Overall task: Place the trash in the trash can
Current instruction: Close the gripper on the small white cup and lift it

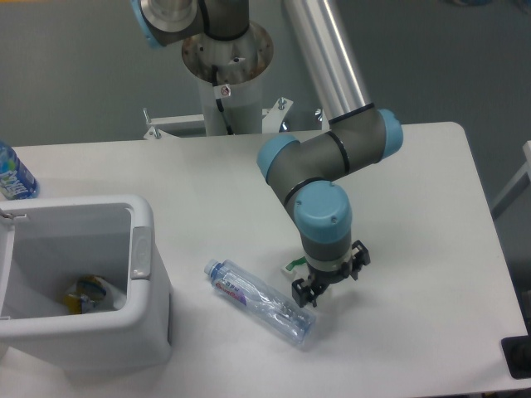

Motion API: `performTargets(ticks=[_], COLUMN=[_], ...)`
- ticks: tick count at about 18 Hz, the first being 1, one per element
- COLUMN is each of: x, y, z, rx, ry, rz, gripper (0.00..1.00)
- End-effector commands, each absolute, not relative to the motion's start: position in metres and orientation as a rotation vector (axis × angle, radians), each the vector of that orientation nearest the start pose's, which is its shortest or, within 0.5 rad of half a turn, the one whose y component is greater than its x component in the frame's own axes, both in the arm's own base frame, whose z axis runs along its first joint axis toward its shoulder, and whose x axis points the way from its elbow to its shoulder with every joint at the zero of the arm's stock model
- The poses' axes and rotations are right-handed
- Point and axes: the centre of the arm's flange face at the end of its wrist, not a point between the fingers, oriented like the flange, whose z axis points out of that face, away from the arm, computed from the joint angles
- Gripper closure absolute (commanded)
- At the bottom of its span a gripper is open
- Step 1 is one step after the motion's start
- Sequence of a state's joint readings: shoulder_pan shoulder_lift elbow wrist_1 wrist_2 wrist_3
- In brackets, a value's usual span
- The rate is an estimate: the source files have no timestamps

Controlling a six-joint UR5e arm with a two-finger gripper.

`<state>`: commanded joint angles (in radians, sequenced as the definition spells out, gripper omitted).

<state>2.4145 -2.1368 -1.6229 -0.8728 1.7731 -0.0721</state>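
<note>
The clear plastic bottle (260, 302) lies on its side on the white table (415, 249), toward the front edge. Its blue cap points up-left, its base points down-right, and the red-white label sits near the neck. It looks somewhat crushed along the body.

A small white piece with a green strip (292, 266) lies on the table just beyond the bottle's middle. It is mostly hidden by the arm's wrist; only the green-edged end shows.

The gripper (319, 288) hangs just above the bottle's base end, pointing down at the table. Its dark fingers appear spread, with nothing seen between them. Whether they touch the bottle or the white piece cannot be told from this view.

The trash can (141, 249), a white boxy bin with a thick rim, stands at the left front of the table, well apart from the bottle's base and near its cap end. Its opening faces up. Inside, at the bottom, lies a crumpled yellow-and-white item (87, 292).

A second bottle with a bright blue label (12, 174) stands at the far left edge of the table, behind the bin and partly cut off by the frame.

The arm's base column (226, 75) rises behind the table's rear edge.
</note>
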Motion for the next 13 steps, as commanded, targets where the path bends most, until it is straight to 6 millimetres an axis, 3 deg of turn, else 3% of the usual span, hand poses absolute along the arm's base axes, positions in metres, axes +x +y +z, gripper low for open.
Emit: performTargets(ticks=[3, 4, 7, 13], x=[-0.411, -0.411, -0.403, -0.399], y=[0.522, 0.522, 0.516, 0.514], z=[0.203, 0.202, 0.193, 0.197], rx=[-2.805, -2.805, -2.827, -2.825], ry=[-1.389, -1.391, -1.398, -1.397], rz=[0.36, 0.359, 0.349, 0.349], gripper=[0.0, 0.1, 0.22, 0.86])
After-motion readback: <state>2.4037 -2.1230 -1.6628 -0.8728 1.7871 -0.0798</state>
